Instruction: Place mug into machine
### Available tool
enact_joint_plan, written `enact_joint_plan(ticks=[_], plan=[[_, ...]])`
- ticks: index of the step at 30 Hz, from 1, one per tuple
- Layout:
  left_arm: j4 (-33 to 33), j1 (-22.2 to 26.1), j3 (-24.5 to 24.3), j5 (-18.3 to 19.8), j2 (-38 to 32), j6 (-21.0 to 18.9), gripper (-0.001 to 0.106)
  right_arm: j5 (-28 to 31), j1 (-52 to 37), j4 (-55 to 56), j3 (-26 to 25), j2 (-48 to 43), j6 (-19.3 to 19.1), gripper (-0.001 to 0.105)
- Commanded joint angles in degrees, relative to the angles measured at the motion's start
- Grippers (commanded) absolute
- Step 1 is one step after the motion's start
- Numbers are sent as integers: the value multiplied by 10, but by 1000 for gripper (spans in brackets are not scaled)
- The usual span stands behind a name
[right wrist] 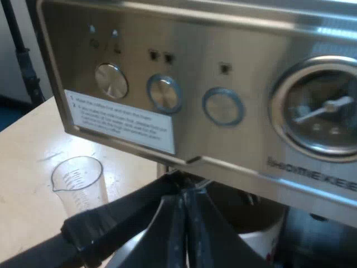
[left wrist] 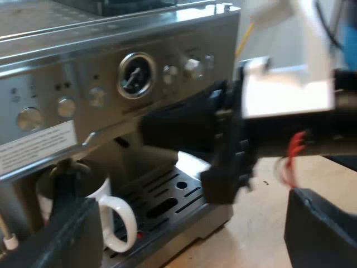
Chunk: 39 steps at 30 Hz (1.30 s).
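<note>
The white mug (left wrist: 111, 215) stands on the espresso machine's drip tray (left wrist: 167, 204), under the steel front, with its handle turned outward. My left gripper (left wrist: 189, 223) is open. One finger (left wrist: 61, 237) is just in front of the mug and the other (left wrist: 321, 229) is far off over the table. The right arm's gripper (left wrist: 167, 131) is in front of the machine's front (left wrist: 111, 84) panel, above the tray. In the right wrist view my right gripper (right wrist: 181, 195) is shut with its black fingers pressed together close in front of the panel (right wrist: 234, 139). The mug's white rim (right wrist: 262, 241) is just below them.
A clear measuring glass (right wrist: 78, 181) stands on the light wooden table (right wrist: 28, 151) beside the machine. The panel carries a pressure gauge (right wrist: 323, 109), round buttons (right wrist: 164, 92) and a white label (right wrist: 120, 120). Bare tabletop (left wrist: 262, 234) lies in front of the tray.
</note>
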Motion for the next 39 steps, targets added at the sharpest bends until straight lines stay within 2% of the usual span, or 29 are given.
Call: enact_joint_plan(ticks=[1,12,17,33,39], plan=[[1,-7,-2,-3,1,2,68,-4,-3,-8,-28,20,-3,0],[18,-11,-2,-3,1,2,68,1,-33,-8,-89,67,-3,0],[17,-29,-2,-5,1,2,68,-9,-44,-8,-89,73,-3,0],[17,-29,-2,-5,1,2,68,22,-56,-38,-89,86,4,0],[17,-29,-2,-5,1,2,68,21,-50,-6,-89,80,15,0]])
